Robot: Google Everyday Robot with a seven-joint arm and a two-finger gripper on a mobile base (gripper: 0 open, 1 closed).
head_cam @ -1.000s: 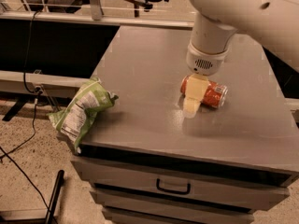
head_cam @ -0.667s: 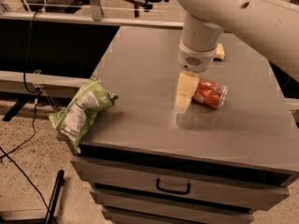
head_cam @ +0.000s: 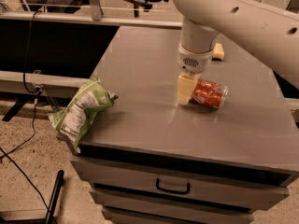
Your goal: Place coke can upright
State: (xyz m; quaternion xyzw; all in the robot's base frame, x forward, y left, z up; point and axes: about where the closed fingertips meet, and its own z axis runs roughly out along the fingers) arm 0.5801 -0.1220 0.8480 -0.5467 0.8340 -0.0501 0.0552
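While the black drawer handle [head_cam: 173,186] is sitting nearest the camera on the cabinet front, the grey tabletop [head_cam: 135,64] is stretching away above it. At about nine o'clock from the top's middle, a green and white snack bag [head_cam: 80,112] is lying crumpled on the near left corner, partly hanging over the edge. Further in, at roughly three o'clock from the middle, the coke can [head_cam: 210,93] is lying on its side on the tabletop, its silver end pointing toward four o'clock and its red body showing white script. The gripper [head_cam: 186,89] is hanging straight down from the white arm [head_cam: 243,20]. Its pale yellowish tip is reaching the surface at nine o'clock of the can, touching or just beside the can's left end, which it is hiding. Whether the gripper is spread or closed cannot be told from here. Beyond, at twelve o'clock of the can, a small tan block [head_cam: 218,51] is resting on the tabletop, partly hidden behind the arm's wrist. Past the far edge, a metal rail [head_cam: 60,17] is running across.
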